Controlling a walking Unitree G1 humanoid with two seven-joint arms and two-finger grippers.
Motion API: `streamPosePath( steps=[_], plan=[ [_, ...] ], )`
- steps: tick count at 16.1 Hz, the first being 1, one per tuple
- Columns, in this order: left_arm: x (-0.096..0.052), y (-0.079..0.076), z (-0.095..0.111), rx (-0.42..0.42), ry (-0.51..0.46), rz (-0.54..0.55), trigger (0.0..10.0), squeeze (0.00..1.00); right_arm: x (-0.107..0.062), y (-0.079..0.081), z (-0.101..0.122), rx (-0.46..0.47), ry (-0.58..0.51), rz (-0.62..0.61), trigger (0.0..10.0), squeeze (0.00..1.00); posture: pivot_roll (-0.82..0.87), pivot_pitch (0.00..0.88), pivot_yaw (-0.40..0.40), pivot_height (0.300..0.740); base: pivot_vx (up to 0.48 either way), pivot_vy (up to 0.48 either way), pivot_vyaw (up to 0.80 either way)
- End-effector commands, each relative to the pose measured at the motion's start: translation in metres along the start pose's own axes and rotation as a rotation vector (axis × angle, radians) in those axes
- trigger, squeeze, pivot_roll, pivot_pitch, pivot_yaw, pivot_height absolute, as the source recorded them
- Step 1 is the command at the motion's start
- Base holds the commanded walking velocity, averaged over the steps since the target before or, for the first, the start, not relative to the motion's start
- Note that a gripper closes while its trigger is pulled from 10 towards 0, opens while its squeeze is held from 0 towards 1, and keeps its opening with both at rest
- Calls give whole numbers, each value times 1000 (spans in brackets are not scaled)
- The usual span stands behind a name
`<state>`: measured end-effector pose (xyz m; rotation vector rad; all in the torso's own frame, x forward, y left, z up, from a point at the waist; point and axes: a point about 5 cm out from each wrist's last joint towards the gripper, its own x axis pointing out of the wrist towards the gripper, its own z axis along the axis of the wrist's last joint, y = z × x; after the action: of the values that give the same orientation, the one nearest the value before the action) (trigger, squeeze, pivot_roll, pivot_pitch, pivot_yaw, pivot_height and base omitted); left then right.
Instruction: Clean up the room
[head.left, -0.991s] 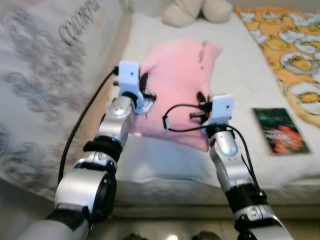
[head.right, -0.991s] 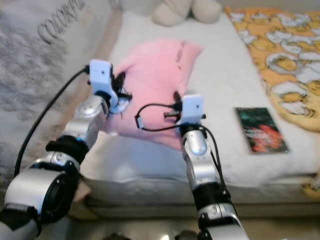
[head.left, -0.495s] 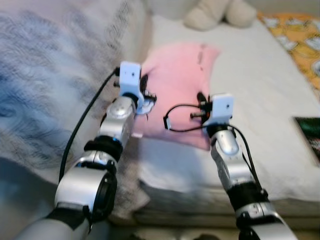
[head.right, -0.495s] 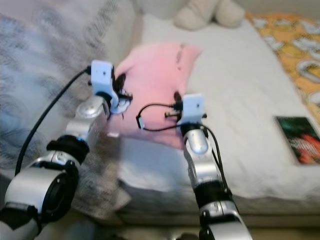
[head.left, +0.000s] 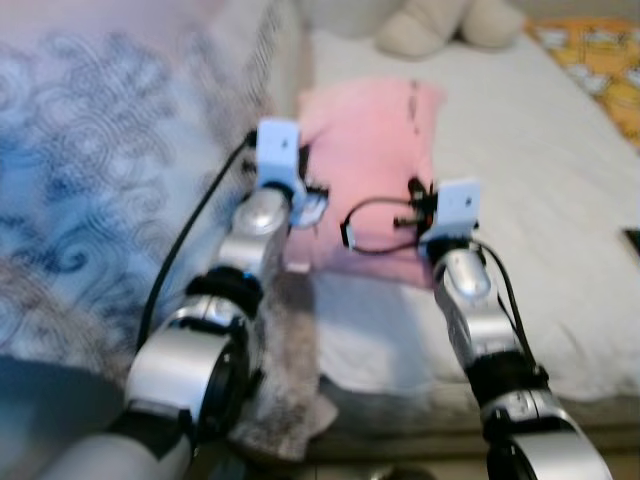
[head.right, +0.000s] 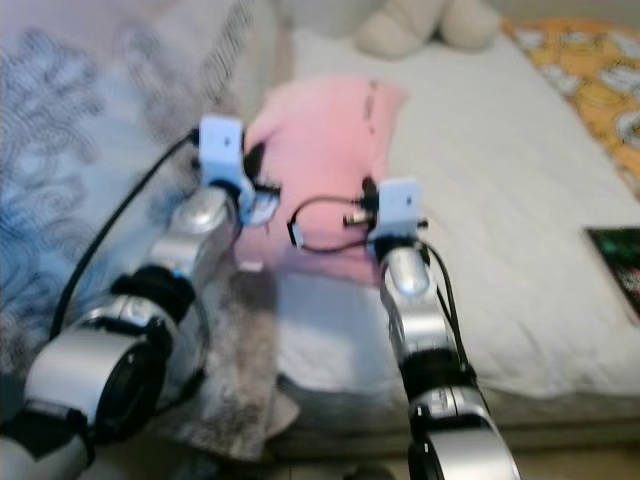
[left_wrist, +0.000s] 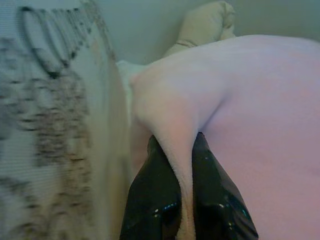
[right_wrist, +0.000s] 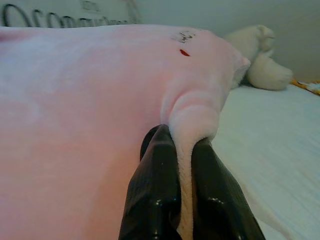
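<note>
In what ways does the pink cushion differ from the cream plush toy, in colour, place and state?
The pink cushion is flat and pink; the plush toy is cream and rounded. The cushion is nearer the robot, beside the patterned blanket; the toy sits farther back on the bed. The cushion is pinched by the left gripper and the right gripper, while nothing holds the toy. Both are soft things, but only the toy rests on the white bed.

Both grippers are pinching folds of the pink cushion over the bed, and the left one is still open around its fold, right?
Not quite. The left gripper is shut on its fold of the pink cushion, not open; the left wrist view shows the cloth squeezed between its two fingers. The right gripper is likewise shut on a fold, and the cushion is held up over the bed.
</note>
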<state>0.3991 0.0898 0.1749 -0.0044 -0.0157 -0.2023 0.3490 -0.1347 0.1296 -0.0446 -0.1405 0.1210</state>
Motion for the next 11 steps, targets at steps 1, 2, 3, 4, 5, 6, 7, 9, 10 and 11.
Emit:
streamPosePath(
  steps=[1,2,3,4,5,6,7,9,10,11],
  plan=[
    [1,14,10,13,-33,71,10000,0,-5,-18,-6,0,18,-69,10000,0,-189,0,77,740,382,-285,0],
    [1,13,10,19,-35,77,10000,0,-5,-18,-6,0,20,-69,10000,0,-189,0,77,740,382,-285,0],
    [2,13,8,23,-12,107,10000,0,-4,-19,-7,2,33,-68,10000,0,-188,0,78,740,0,0,0],
    [2,15,2,42,48,153,10000,0,0,-21,-11,15,82,-63,10000,0,-187,0,82,740,0,0,0],
    [2,17,-1,42,66,179,10000,0,3,-22,-13,5,114,-51,10000,0,-182,0,83,740,0,0,0],
    [0,21,-9,-17,91,220,10000,0,9,-24,-16,-45,168,-22,10000,0,-178,0,82,740,0,0,0],
    [-1,22,-11,-33,99,234,10000,0,11,-25,-17,-60,186,-16,10000,0,-178,0,82,740,0,0,0],
    [-4,29,-15,-45,101,285,10000,0,14,-26,-19,-82,224,14,10000,0,-171,14,78,740,0,0,0],
    [-5,33,-18,-53,102,317,10000,0,15,-25,-22,-94,256,45,10000,0,-169,33,75,740,0,0,0],
    [-7,36,-20,-59,103,339,10000,0,16,-24,-25,-101,278,67,10000,0,-168,38,75,740,0,0,0]
  ],
)
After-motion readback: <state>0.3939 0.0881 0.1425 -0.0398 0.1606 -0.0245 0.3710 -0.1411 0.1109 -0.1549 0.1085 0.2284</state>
